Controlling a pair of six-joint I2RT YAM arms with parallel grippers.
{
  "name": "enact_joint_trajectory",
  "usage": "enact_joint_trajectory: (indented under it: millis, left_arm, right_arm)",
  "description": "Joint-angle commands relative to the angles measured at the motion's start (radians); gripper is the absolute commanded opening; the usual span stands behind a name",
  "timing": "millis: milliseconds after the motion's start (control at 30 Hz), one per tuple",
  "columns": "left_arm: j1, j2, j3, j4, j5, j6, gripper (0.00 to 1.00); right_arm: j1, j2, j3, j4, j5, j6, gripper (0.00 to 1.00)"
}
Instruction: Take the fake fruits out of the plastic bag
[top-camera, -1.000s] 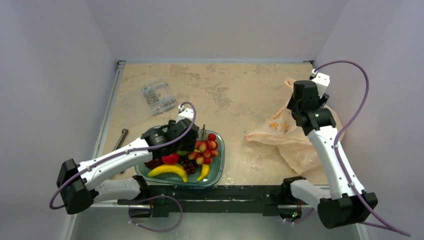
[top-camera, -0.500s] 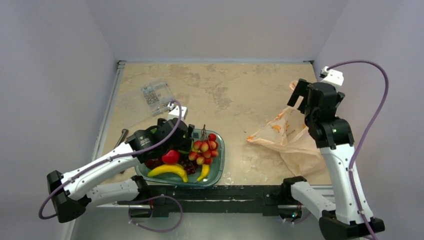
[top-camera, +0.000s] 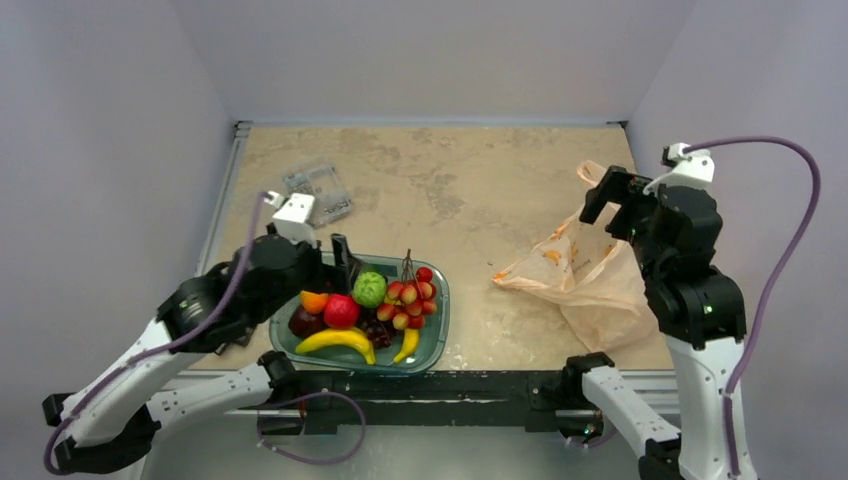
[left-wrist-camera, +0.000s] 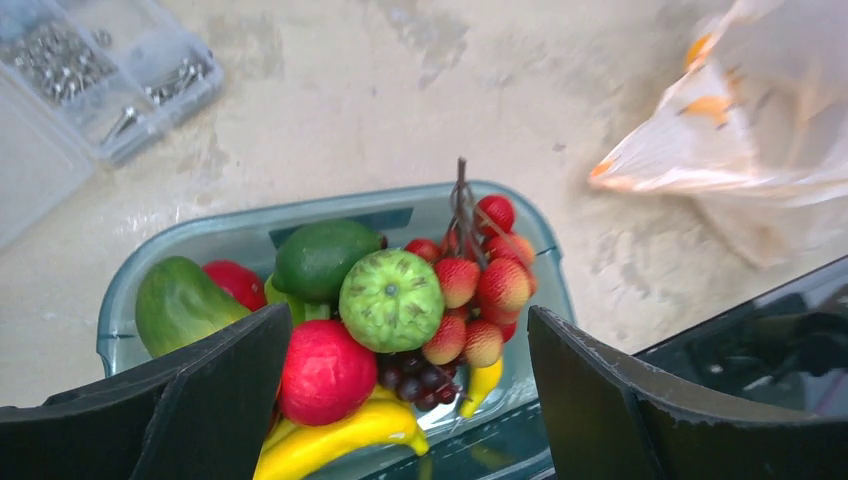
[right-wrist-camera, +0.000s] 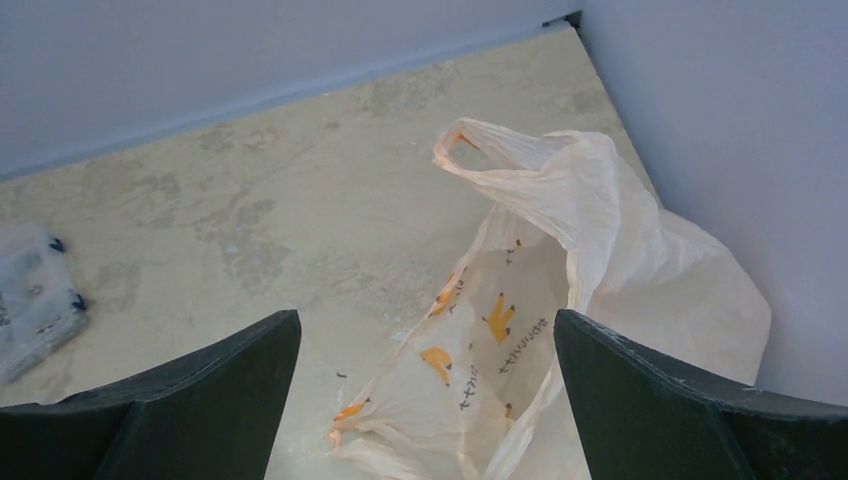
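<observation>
The fake fruits lie in the teal tray (top-camera: 437, 330): a bumpy green ball (top-camera: 370, 289), a red ball (top-camera: 341, 311), an orange piece (top-camera: 314, 300) and a red-and-yellow berry bunch (top-camera: 410, 295). The left wrist view shows the green ball (left-wrist-camera: 391, 300), red ball (left-wrist-camera: 325, 372) and berry bunch (left-wrist-camera: 485, 280) too. My left gripper (top-camera: 340, 265) is open and empty, raised over the tray's near left side (left-wrist-camera: 410, 322). The plastic bag (top-camera: 590, 280) stands partly open at the right. My right gripper (top-camera: 612, 200) is open and empty, high above the bag (right-wrist-camera: 560, 300).
Two yellow bananas (top-camera: 335, 342) and dark grapes (top-camera: 376, 329) share the tray. A clear box of screws (top-camera: 318, 192) lies at the back left. A dark tool (top-camera: 243, 273) lies by the left rail. Walls close in on the left, back and right.
My left arm has drawn back left and up from the tray, uncovering the fruits. My right arm has lifted higher above the bag.
</observation>
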Motion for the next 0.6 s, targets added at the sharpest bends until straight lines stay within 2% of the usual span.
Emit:
enact_joint_trajectory:
  millis: [0,333,567]
  left_arm:
    - [0.005,-0.146,0.128,-0.02,-0.012,0.071,0.89]
    - [0.005,-0.375,0.281,-0.023,-0.026,0.154,0.94]
    - [0.005,-0.414,0.32,-0.074,-0.047,0.163,0.97]
  right_arm:
    - [-0.006,-0.109,0.041,0.011,-0.114,-0.021,0.99]
    - [-0.006,-0.33,-0.039,0.092,-0.172,-0.027,0.99]
    - [-0.005,-0.404,-0.058,0.118,-0.18,-0.008,0.99]
